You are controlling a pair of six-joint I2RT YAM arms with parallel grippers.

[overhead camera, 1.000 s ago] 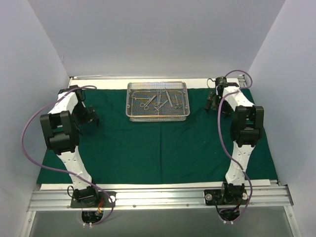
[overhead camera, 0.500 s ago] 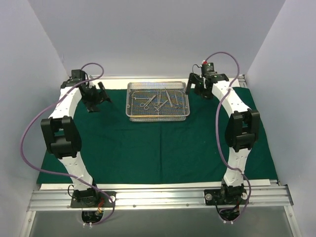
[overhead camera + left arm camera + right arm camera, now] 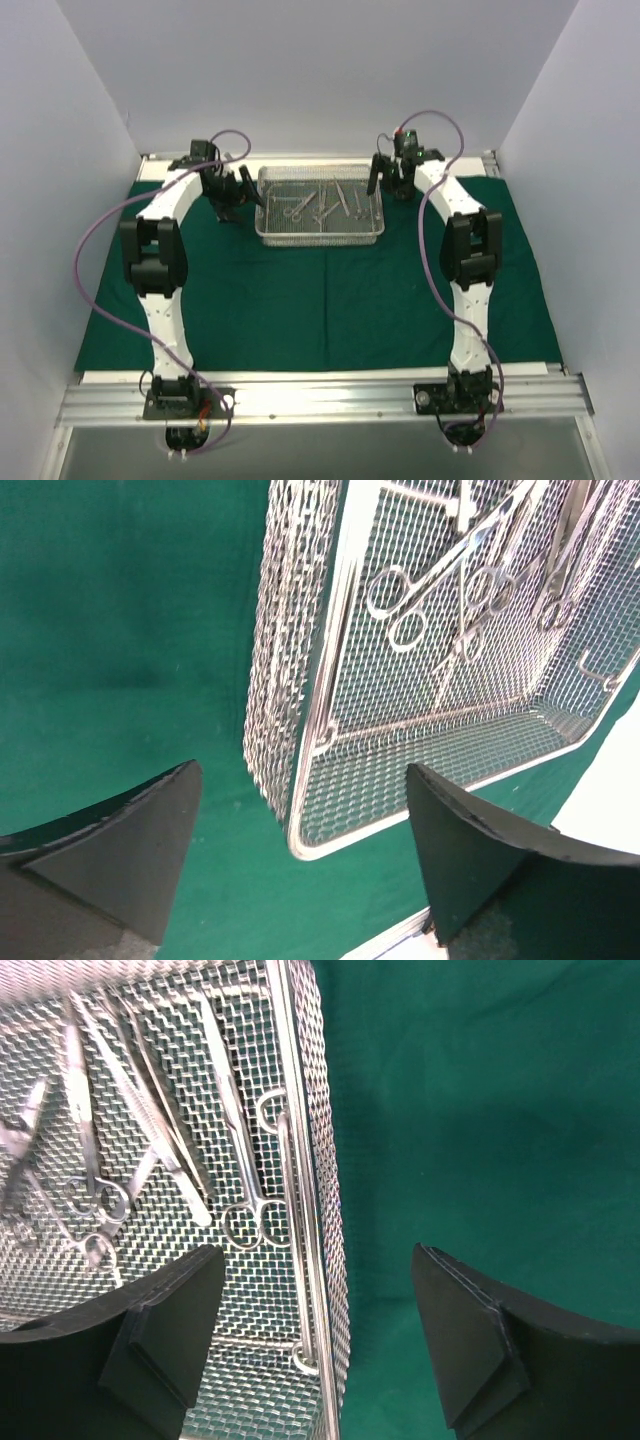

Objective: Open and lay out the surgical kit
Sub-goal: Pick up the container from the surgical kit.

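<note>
The dark green cloth lies spread flat over the table. At its back middle stands the silver wire-mesh tray, holding scissors and other slim steel instruments. My left gripper is open at the tray's left end; in the left wrist view its gripper straddles the corner of the tray wall without touching it. My right gripper is open at the tray's right end. In the right wrist view that gripper has the tray's side wall between its fingers, beside ring-handled forceps.
A white strip of table runs behind the cloth. The aluminium rail with both arm bases lies along the near edge. White walls close in the left, back and right.
Both arms have swung inward from the cloth's outer sides to the tray's two ends. The right gripper now straddles the tray's right wall and the left the left corner.
</note>
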